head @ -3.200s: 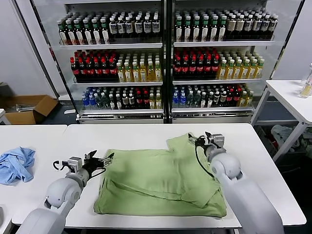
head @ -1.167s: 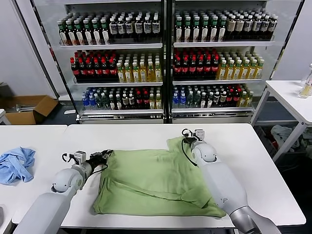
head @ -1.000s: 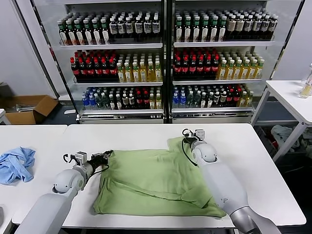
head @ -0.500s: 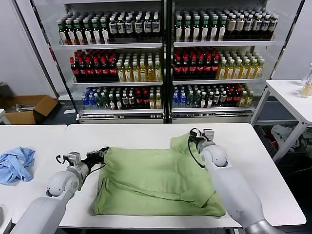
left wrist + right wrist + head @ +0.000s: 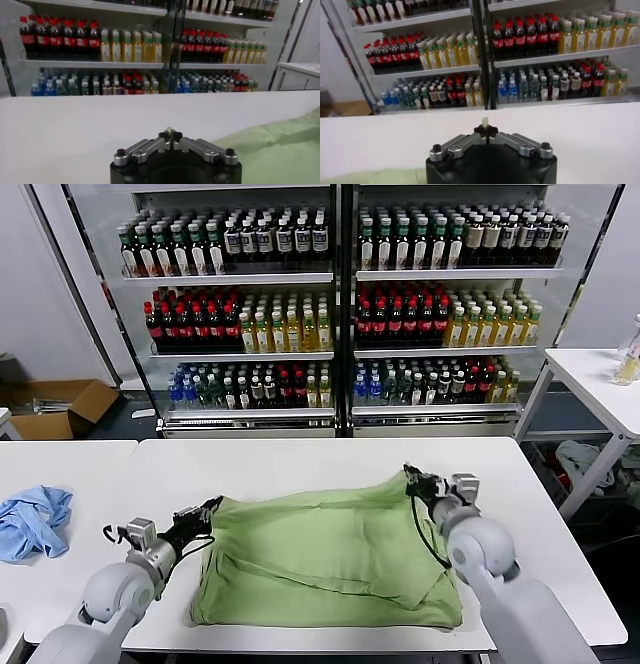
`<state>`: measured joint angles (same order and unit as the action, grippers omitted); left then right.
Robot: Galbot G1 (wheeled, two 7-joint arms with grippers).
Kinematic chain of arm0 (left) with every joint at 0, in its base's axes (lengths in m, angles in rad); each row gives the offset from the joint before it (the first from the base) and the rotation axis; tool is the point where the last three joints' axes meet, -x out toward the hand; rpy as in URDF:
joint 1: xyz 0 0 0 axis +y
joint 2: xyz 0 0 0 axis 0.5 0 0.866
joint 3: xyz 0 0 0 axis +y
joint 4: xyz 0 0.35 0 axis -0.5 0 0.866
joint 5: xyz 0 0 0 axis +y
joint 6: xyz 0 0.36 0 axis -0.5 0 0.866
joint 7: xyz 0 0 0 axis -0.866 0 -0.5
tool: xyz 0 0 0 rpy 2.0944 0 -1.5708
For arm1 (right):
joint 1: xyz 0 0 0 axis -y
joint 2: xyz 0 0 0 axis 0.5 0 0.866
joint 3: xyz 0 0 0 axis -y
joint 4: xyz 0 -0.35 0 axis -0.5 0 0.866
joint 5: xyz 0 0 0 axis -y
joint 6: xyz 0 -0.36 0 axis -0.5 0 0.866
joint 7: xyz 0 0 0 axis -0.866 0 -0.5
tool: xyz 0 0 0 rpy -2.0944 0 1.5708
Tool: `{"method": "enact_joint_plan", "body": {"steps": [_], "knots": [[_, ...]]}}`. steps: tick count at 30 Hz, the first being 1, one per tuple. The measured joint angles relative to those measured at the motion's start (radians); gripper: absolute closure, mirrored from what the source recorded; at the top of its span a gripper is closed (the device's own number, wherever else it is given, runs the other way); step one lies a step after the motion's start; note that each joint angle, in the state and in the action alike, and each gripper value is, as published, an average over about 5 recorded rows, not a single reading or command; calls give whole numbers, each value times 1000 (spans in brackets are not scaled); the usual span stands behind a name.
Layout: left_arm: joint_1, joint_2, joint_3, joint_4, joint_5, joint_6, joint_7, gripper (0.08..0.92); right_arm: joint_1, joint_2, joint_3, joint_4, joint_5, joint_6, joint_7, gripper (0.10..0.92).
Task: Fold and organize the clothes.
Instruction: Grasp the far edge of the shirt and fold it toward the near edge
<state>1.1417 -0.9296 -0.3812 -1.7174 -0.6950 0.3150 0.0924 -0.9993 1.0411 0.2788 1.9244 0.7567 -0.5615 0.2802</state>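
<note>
The light green polo shirt (image 5: 325, 559) lies on the white table (image 5: 300, 456) in front of the drinks fridge (image 5: 335, 304), partly folded, its far edge lifted between the left gripper (image 5: 208, 508) and right gripper (image 5: 410, 476), each clamped on a corner; judging by this, more folds remain. The wrist views show both pairs of fingers pressed together with only a sliver of cloth, while only the head view shows the whole shirt.

The clothes (image 5: 330, 569) are a single light green shirt of soft cloth, spread in a broad, roughly rectangular shape over the middle of the white table (image 5: 290, 459), stopping a little short of its near edge. Its two far corners are lifted off the surface, the cloth stretched taut between them, with soft folds nearer the front.
</note>
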Motion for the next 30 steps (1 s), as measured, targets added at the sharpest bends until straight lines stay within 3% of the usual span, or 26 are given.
{"method": "enact_joint_plan", "body": {"steps": [17,30], "knots": [[156,4,-71,-81,1,-8,33,917,-311,-23,152,246,-50,-8,-18,919],[195,13,-101,-111,7,22,66,917,-463,-18,213,314,-118,-4,-33,919]]}}
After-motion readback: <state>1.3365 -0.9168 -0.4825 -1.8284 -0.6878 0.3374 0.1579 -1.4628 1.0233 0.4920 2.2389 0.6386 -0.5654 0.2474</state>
